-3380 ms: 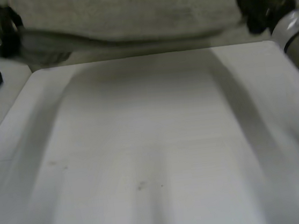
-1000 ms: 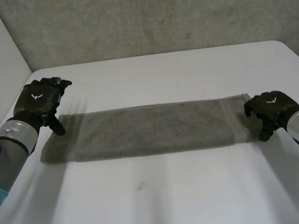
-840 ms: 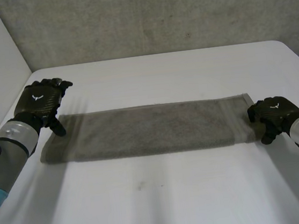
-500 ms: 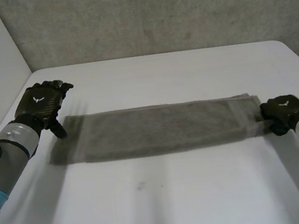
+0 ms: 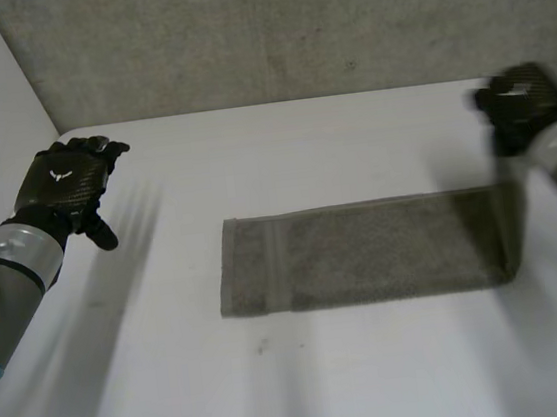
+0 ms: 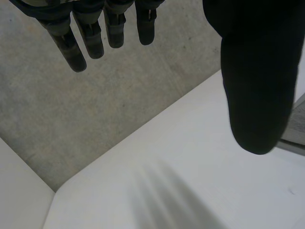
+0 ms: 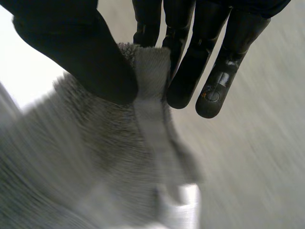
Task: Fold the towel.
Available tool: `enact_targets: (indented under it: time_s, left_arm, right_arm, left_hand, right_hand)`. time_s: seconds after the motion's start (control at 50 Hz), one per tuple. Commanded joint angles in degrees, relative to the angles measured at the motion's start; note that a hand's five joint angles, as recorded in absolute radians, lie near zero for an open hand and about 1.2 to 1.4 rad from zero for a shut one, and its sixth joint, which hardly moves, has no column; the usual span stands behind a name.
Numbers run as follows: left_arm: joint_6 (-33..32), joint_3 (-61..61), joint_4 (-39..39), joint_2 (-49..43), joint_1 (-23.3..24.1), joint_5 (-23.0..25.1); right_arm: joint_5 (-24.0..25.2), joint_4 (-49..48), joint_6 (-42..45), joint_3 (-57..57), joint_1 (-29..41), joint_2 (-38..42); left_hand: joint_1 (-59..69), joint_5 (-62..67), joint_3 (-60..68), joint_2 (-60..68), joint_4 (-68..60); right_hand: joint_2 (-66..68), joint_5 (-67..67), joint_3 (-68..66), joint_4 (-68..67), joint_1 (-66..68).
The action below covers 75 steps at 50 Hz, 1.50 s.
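One white table [image 5: 309,386] beneath all. Grey towel [image 5: 364,251] lies flat over table's middle and right part, right end drawn upward. Right hand [image 5: 520,102] high over table's far right, thumb and fingers [image 7: 195,71] pinching towel's end. Left hand [image 5: 62,185] well apart at left, fingers straight, slightly spread, off towel

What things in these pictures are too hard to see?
1. Head view: the right hand is blurred, so its hold on the towel is unreadable there.
2. Right wrist view: below the pinching fingers the towel is blurred; which corner is unclear.
3. Left wrist view: the thumb of the left hand hides part of the table.
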State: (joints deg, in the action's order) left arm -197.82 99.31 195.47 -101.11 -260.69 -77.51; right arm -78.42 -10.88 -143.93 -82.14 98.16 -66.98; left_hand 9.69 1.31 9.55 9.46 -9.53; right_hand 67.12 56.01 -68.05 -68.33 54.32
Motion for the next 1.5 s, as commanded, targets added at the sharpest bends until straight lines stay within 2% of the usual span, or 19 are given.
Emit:
enact_targets:
  time_s: [0.02,0.06,0.12,0.24,0.26,0.28,0.3,0.32,0.4,0.54,0.74,0.86,0.88,0.92,1.0,1.1,1.2,1.4,1.5]
  left_arm:
    - [0.1,1.0,0.0,1.2,0.4,-0.1]
    - [0.1,1.0,0.0,1.2,0.5,-0.2]
    - [0.1,0.9,0.1,1.1,0.7,-0.2]
    - [0.1,0.8,0.1,0.7,1.1,-0.3]
    - [0.1,0.5,0.1,0.6,1.5,-0.3]
    - [0.1,0.2,0.1,0.4,2.4,-0.4]
    - [0.1,0.2,0.1,0.4,2.4,-0.4]
    - [0.1,-0.2,0.2,0.2,3.3,-0.4]
    - [0.0,-1.5,0.3,-0.8,5.4,-0.5]
    - [1.6,-6.6,0.3,-6.1,12.4,-1.7]
    - [2.1,-11.5,0.2,-12.5,19.7,-9.1]
    - [2.3,-11.2,0.1,-12.6,20.4,-9.6]
    - [2.3,-11.2,0.1,-12.6,20.4,-9.6]
    - [2.3,-10.6,0.0,-12.3,20.5,-9.6]
    - [2.3,-9.6,-0.3,-11.7,20.5,-9.7]
    - [2.3,-7.4,-0.5,-9.5,20.0,-9.7]
    - [2.3,-5.0,-0.5,-6.1,19.3,-9.8]
    - [2.8,-0.4,-1.9,3.1,12.4,-9.9]
    - [3.8,1.0,-2.2,4.4,11.5,-9.6]
  right_arm:
    - [2.5,-4.0,-2.7,1.6,22.0,4.3]
    - [3.8,-6.4,-2.8,2.2,28.7,8.6]
    - [4.0,-6.4,-2.7,2.9,32.3,13.2]
    - [4.2,-6.5,-2.8,2.6,33.6,16.1]
    - [3.9,-6.4,-3.1,2.6,33.5,16.1]
    - [3.4,-6.3,-3.7,2.4,33.2,15.5]
    - [3.4,-6.3,-3.7,2.4,33.2,15.5]
    - [3.2,-6.3,-4.2,1.6,33.0,14.3]
    - [3.1,-5.8,-6.0,0.1,30.7,9.9]
    - [3.5,-2.5,-15.7,-8.0,15.9,1.3]
    - [6.9,0.7,-12.7,-20.7,3.4,-1.6]
    - [12.1,0.6,-10.8,-23.6,0.6,0.0]
    - [12.1,0.6,-10.8,-23.6,0.6,0.0]
    - [12.3,0.2,-10.4,-22.7,0.5,1.2]
    - [11.9,-1.5,-11.5,-20.5,0.6,0.8]
    - [8.9,-3.2,-14.3,-15.9,2.4,0.0]
    - [7.5,-2.8,-18.7,-8.4,11.0,-0.1]
    - [8.9,3.7,-21.8,8.3,34.3,14.3]
    - [7.9,6.8,-21.6,10.8,35.4,19.2]
  left_hand:
    - [0.4,-1.3,0.5,0.6,-0.5]
    - [0.4,-1.3,0.5,0.6,-0.5]
    - [0.3,-1.3,0.5,0.5,-0.5]
    - [0.3,-1.3,0.5,0.5,-0.5]
    - [0.3,-1.3,0.5,0.5,-0.5]
    - [0.3,-1.3,0.5,0.5,-0.5]
    - [0.3,-1.3,0.5,0.5,-0.5]
    - [0.4,-1.3,0.5,0.6,-0.5]
    - [0.5,-1.1,0.7,0.8,-0.7]
    - [1.2,-0.4,1.3,1.4,-1.4]
    - [0.9,-0.8,1.0,1.1,-1.0]
    - [0.9,-0.8,1.0,1.1,-1.0]
    - [0.9,-0.8,1.0,1.1,-1.0]
    - [0.7,-0.9,0.8,0.9,-0.9]
    - [0.7,-0.9,0.8,0.9,-0.9]
    - [0.7,-0.9,0.8,0.9,-0.9]
    - [0.5,-1.1,0.7,0.8,-0.7]
    - [0.4,-1.3,0.5,0.6,-0.5]
    - [0.4,-1.3,0.5,0.6,-0.5]
  right_hand:
    - [12.9,14.0,-12.0,-11.7,25.7]
    - [12.9,14.0,-12.0,-11.7,25.7]
    - [12.9,14.0,-12.0,-11.7,25.7]
    - [12.9,14.0,-12.0,-11.7,25.7]
    - [-6.4,-5.3,7.3,7.6,6.4]
    - [-40.2,-39.1,41.1,41.4,-27.4]
    - [-40.5,-39.4,41.5,41.8,-27.8]
    - [-57.1,-56.0,58.0,58.3,-44.3]
    - [-57.1,-56.0,58.0,58.3,-44.3]
    - [-57.1,-56.0,58.0,58.3,-44.3]
    - [-57.1,-56.0,58.0,58.3,-44.3]
    - [-22.7,-21.6,23.6,23.9,-9.9]
    - [-22.6,-21.4,23.5,23.8,-9.8]
    - [10.3,11.4,-9.3,-9.1,23.1]
    - [12.9,14.0,-12.0,-11.7,25.7]
    - [12.9,14.0,-12.0,-11.7,25.7]
    - [12.9,14.0,-12.0,-11.7,25.7]
    - [12.9,14.0,-12.0,-11.7,25.7]
    - [12.9,14.0,-12.0,-11.7,25.7]
